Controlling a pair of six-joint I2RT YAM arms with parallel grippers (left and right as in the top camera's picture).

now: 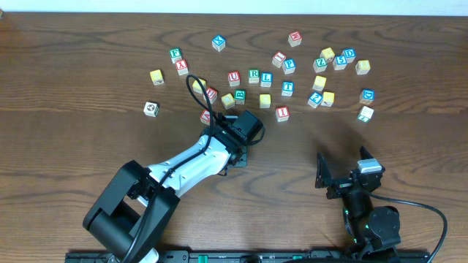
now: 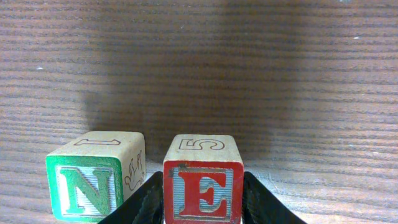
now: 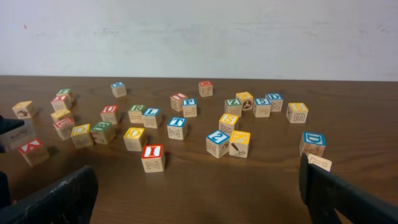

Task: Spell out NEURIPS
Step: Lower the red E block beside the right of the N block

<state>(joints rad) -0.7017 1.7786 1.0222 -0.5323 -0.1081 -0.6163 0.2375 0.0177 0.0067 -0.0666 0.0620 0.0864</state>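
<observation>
Left wrist view showed two square-edged pale wooden cubes just beside each other on the dark grained wooden table [image 2: 261, 74]: the green-faced N cube [image 2: 93, 183] and the red-faced E cube [image 2: 203, 186]. The left gripper [image 2: 203, 208] closely flanked the E with two black fingers [image 2: 140, 208], though I could not tell whether it gripped. The right gripper [image 3: 199, 193] gaped wide, empty.

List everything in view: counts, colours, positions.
N cube: 1, green letter face, just left of the E in the left wrist view
E cube: 1, red letter face, on the table between the left fingers
I cube: 1, red, near edge of the scatter
other letter cubes: over twenty, red/blue/green/yellow, scattered across the far table
table: 1, dark brown wood
wall: 1, white, behind the table
left gripper: 1, black, flanking the E cube
right gripper: 1, black, open, empty, near right
</observation>
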